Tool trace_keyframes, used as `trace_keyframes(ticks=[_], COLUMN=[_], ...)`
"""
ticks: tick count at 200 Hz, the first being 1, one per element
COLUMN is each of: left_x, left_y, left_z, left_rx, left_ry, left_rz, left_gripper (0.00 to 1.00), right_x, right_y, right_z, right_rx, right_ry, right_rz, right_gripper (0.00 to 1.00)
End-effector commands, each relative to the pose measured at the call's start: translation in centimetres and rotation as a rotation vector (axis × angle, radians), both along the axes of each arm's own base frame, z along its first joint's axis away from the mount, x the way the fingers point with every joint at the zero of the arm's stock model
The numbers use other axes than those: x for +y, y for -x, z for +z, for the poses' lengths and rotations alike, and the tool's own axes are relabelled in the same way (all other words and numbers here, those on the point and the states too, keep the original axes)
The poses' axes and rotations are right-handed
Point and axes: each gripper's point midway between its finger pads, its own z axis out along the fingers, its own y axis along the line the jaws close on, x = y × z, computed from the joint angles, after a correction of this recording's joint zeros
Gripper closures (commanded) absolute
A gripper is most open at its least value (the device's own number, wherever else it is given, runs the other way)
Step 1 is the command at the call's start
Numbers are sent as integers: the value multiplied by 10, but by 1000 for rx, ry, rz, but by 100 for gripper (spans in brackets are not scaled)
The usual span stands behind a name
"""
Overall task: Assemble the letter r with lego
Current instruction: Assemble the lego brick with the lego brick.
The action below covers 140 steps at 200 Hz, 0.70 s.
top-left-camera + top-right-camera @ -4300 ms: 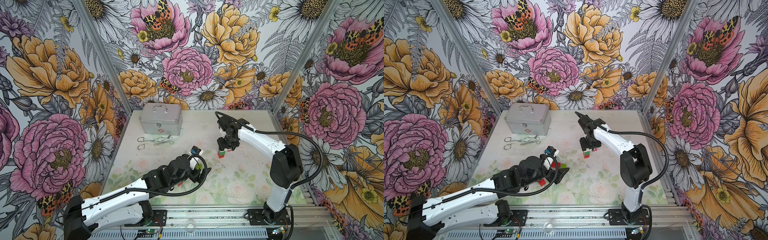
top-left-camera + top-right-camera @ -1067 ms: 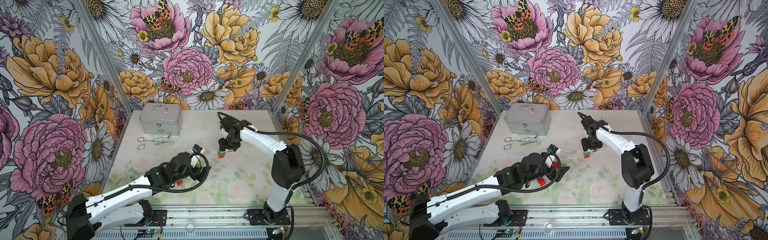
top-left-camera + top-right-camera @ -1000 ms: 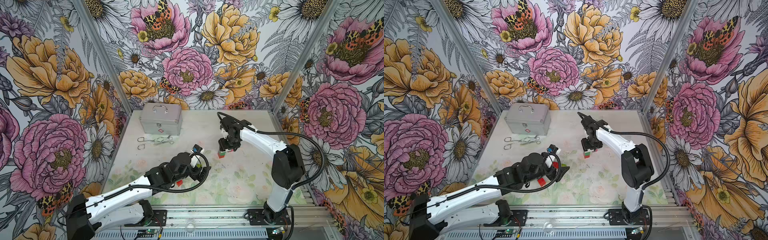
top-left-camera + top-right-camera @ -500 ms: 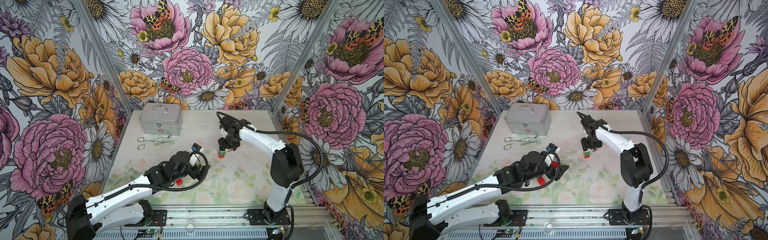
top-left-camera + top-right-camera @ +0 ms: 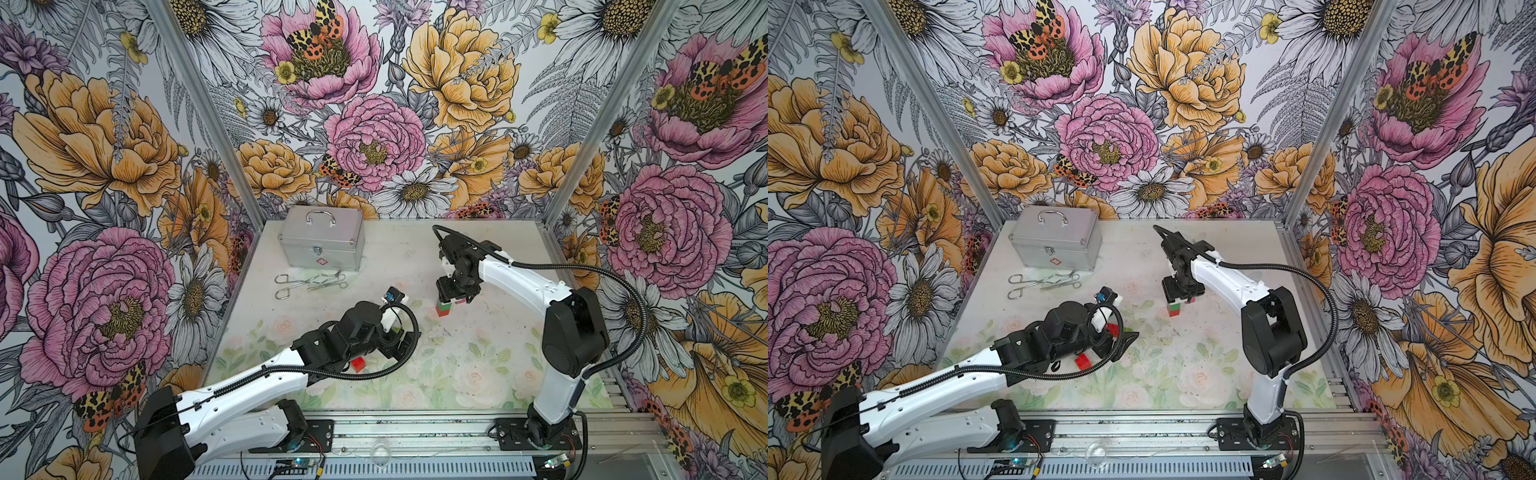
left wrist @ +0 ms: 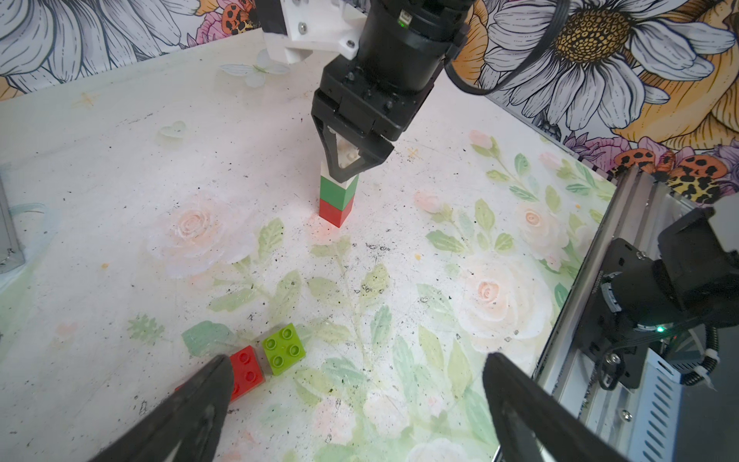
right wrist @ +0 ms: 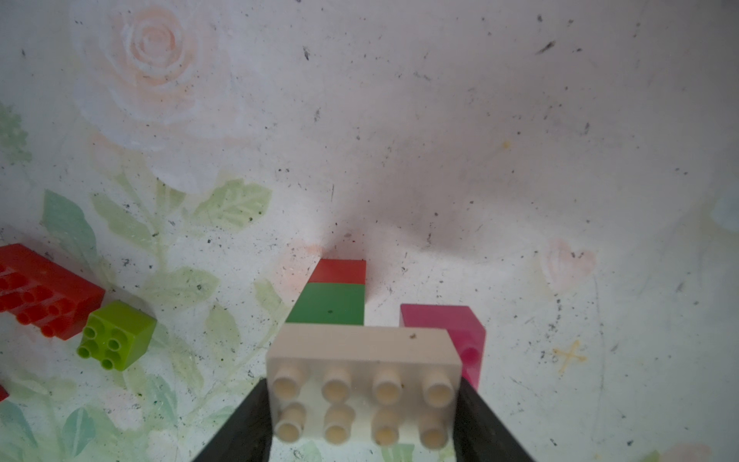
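Note:
A short lego stack stands mid-table, a red brick [image 5: 442, 312] under a dark green brick [image 5: 444, 304]. My right gripper [image 7: 364, 400] is shut on a white studded brick [image 7: 362, 348], which sits on top of the green brick [image 7: 330, 304]. A pink brick [image 7: 448, 324] sits under the white brick's other end, beside the stack. My left gripper [image 6: 360, 366] is open and empty, low over the table. A lime brick [image 6: 284, 349] and a red brick [image 6: 244, 372] lie just by its one finger. Another red brick [image 5: 358, 364] lies beside the left arm.
A silver metal case [image 5: 322, 241] stands at the back left, with metal scissors and forceps [image 5: 309, 282] lying in front of it. A red brick [image 7: 44, 292] lies next to the lime brick [image 7: 116, 336]. The aluminium rail [image 5: 415, 428] runs along the table's front edge.
The left wrist has shifted only slightly and stays open. The right gripper has held still on the white brick atop the stack.

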Motion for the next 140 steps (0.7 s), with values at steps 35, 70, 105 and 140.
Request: trace_keyframes(ticks=[35,70,105,140], left_x=[-3,-1,0,0], left_y=[-2,-1,-1,0], left_z=[12,6,2,-1], left_rx=[-20,-11,-6,-1], left_ry=[39,40,43,46], left_rz=[-12,-12,-12,-12], left_gripper=[1,1,1,1], right_x=[-33,-34,-34,-33], right_y=[50,51,53,53], right_z=[-73,-76,-80,-77], right_rx=[271,267,274,266], right_ry=[202,214,220,217], right_rz=[4,-5,-14,-24], right_gripper=[61,62,63,63])
